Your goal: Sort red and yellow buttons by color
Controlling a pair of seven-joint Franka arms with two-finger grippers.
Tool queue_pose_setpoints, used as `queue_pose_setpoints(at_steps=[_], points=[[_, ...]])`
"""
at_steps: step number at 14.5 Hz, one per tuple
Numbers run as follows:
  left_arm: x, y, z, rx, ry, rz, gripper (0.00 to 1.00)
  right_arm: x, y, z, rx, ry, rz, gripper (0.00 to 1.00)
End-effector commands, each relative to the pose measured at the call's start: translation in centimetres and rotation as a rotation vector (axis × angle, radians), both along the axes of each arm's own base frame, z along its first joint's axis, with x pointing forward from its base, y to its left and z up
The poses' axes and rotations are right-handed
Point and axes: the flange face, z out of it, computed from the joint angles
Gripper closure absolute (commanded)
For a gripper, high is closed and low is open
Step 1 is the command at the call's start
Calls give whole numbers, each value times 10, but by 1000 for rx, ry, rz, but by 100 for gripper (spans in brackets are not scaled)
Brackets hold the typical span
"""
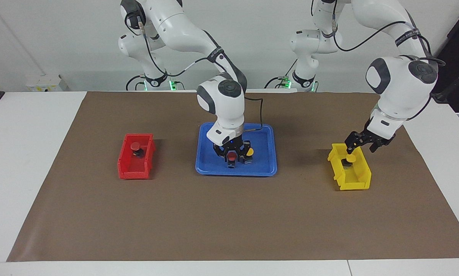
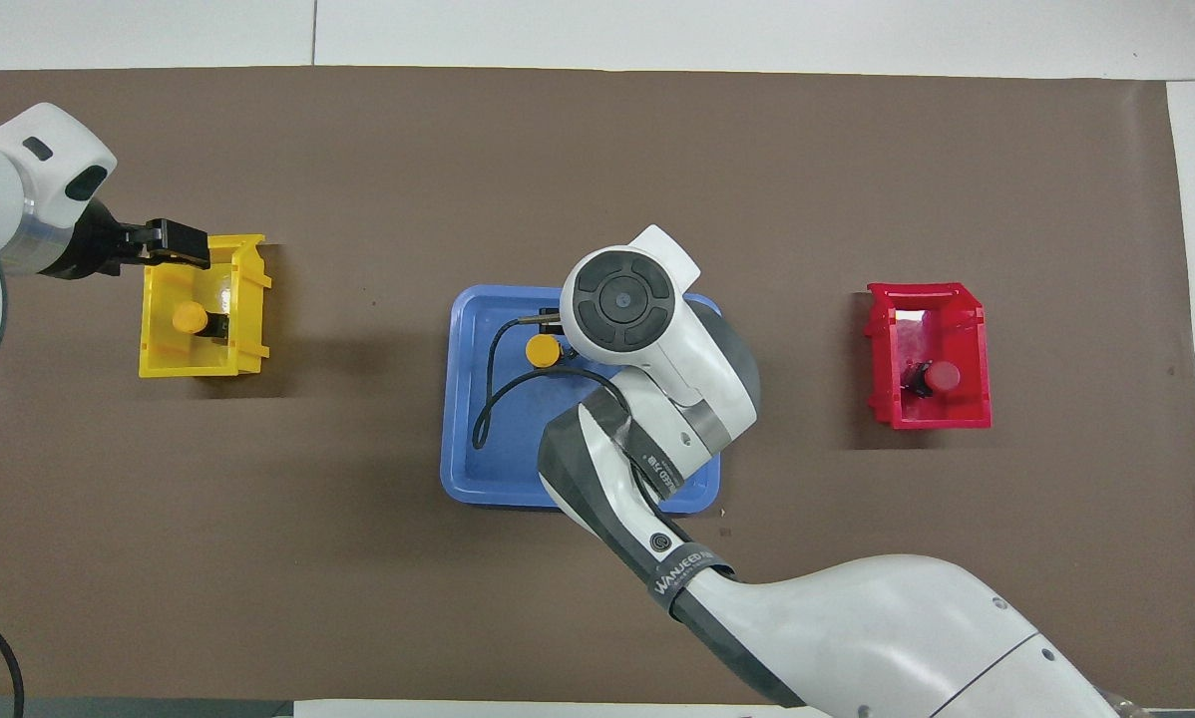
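One red button (image 1: 232, 156) and one yellow button (image 1: 249, 152) stand side by side in the blue tray (image 1: 214, 168). My right gripper (image 1: 232, 158) is lowered straight down onto the red button in the tray. In the overhead view my right wrist hides that red button, and only the tray's yellow button (image 2: 542, 349) shows. The other red button (image 1: 136, 146) sits in the red bin (image 1: 124, 161). The other yellow button (image 1: 351, 158) sits in the yellow bin (image 1: 354, 182). My left gripper (image 1: 361, 145) hangs open and empty over the yellow bin's end farther from the robots.
A brown mat (image 1: 229, 222) covers the table's middle. The red bin is toward the right arm's end and the yellow bin toward the left arm's end, with the tray between them. A black cable (image 2: 488, 399) loops from my right wrist over the tray.
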Motion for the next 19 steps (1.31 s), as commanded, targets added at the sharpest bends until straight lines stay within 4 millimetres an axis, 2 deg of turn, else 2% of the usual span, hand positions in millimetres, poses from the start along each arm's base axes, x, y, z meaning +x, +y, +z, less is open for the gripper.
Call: queue_pose_setpoints(at_steps=[1, 3, 4, 6, 7, 8, 10, 11, 15, 17, 18, 19], points=[[-9, -66, 5, -16, 10, 63, 0, -1, -6, 13, -2, -4, -23, 74], [-22, -105, 5, -22, 13, 56, 0, 20, -25, 42, -27, 5, -31, 74], [-30, -123, 1, -24, 21, 55, 0, 37, -52, 59, -34, 15, -31, 74], [-57, -194, -10, -36, 27, 113, 0, 56, -125, 103, -43, 21, -20, 74], [-68, -224, -13, -49, 10, 142, 0, 59, -171, 118, -20, 63, -14, 73], [-81, -258, -31, -42, 24, 145, 0, 60, -203, 128, -1, 89, 14, 73], [-96, -298, -61, -33, 34, 140, 0, 55, -276, 127, -10, 135, 80, 72], [-104, -316, -75, -31, 32, 143, 0, 52, -297, 120, -9, 150, 102, 72], [-108, -341, -121, -11, 16, 165, 0, 34, -342, 86, -11, 138, 164, 72], [-108, -342, -124, -9, 5, 163, 0, 29, -359, 79, -13, 137, 189, 72], [-108, -342, -125, -8, 7, 174, 13, 26, -362, 75, -13, 137, 191, 72], [-108, -341, -124, -9, 11, 219, 89, 23, -365, 70, -15, 125, 192, 72]])
